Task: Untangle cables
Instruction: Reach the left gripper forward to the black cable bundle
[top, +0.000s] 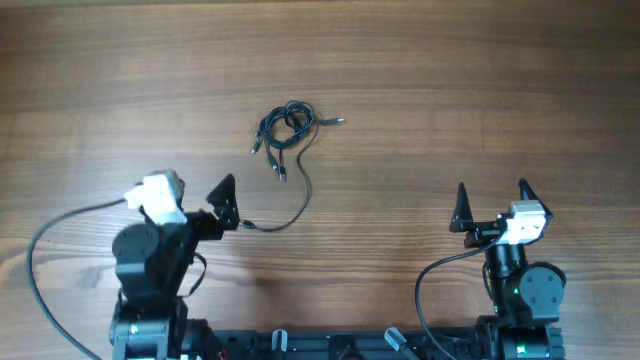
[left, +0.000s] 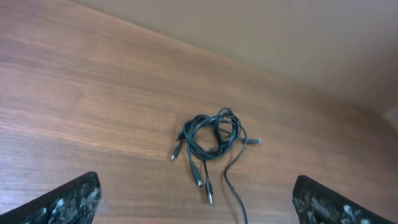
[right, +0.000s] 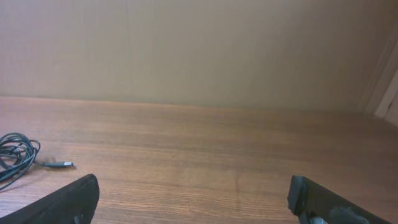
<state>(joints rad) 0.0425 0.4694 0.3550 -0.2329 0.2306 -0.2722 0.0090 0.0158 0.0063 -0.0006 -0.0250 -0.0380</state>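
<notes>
Thin dark cables (top: 288, 125), bunched in a knot, are laid on the wooden surface (top: 450, 80) just toward eleven o'clock of centre. The left hand (left: 196, 190), at nine o'clock, and the right hand (top: 491, 193), at four o'clock, are held wide open and empty.

A wooden table (top: 480, 90) with warm brown grain running along its length meets a plain beige wall (right: 199, 50) at its far edge in both wrist views.

Overhead faces down; low wrist views share the cables (left: 211, 134).
</notes>
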